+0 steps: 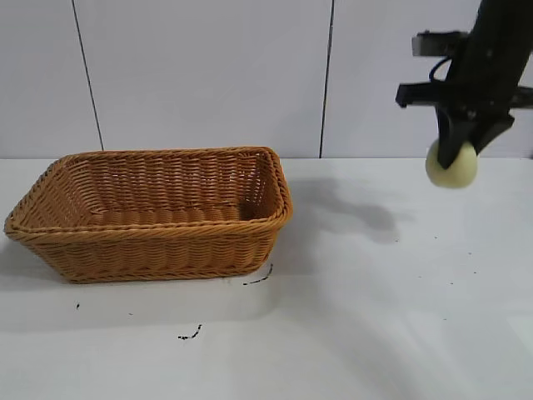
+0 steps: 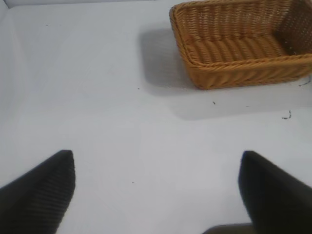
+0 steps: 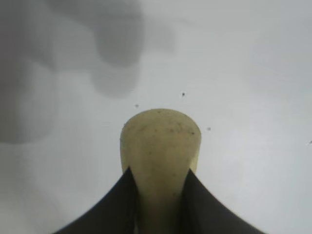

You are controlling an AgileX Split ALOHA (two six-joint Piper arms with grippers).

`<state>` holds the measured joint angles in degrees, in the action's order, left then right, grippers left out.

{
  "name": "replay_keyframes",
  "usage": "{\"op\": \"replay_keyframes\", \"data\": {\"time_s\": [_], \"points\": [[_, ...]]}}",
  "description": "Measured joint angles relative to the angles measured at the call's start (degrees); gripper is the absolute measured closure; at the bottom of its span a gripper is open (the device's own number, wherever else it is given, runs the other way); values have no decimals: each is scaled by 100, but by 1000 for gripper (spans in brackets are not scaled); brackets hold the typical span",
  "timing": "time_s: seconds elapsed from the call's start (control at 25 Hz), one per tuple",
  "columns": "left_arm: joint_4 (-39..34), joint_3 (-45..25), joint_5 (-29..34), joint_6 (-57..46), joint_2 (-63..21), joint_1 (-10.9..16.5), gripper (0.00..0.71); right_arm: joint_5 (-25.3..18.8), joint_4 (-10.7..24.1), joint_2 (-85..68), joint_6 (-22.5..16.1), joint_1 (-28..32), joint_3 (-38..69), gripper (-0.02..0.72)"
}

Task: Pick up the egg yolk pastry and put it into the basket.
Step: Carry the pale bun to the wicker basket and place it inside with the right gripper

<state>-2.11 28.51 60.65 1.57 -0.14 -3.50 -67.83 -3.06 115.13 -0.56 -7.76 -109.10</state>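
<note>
The right tool (image 1: 460,150) is clenched on the egg yolk pastry (image 1: 452,164), holding it in the air well above the white worktop (image 1: 400,317), off to the right and well apart from the basket (image 1: 154,212). In the right wrist view the two dark fingers (image 3: 109,209) pinch the pale bun (image 3: 161,146) from both sides, with most of it sticking out past the fingertips. So the hold looks shallow, and the bun seems soft enough to squash or slip.

The step in hand is the carry across to the basket. To do it well, the arm should move sideways at this height or a little higher, so the bun passes over the braided rim (image 1: 279,187) without clipping it. A smooth, unhurried sweep would suit such a light grip. The tool should stop over the middle of the basket's floor (image 1: 166,215), not near a flared side, then come down low before letting go, so the rounded bun drops a short way and does not bounce or roll out.

The left tool (image 2: 156,190) is released, its fingers spread wide, idle over bare worktop, with the basket well ahead of it.
</note>
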Motion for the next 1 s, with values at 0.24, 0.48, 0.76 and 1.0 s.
{"op": "replay_keyframes", "data": {"time_s": [0.24, 0.48, 0.76, 1.0], "points": [[0, 0, 0, 0, 0, 0, 17, 95, 12, 0, 0, -759, -499, 563], [0, 0, 0, 0, 0, 0, 17, 672, -11, 212, -70, -1773, -563, 563], [0, 0, 0, 0, 0, 0, 17, 1906, -53, 1099, -84, -2708, -563, 563], [0, 0, 0, 0, 0, 0, 17, 2763, -72, 1890, 11, -2926, -563, 563]]}}
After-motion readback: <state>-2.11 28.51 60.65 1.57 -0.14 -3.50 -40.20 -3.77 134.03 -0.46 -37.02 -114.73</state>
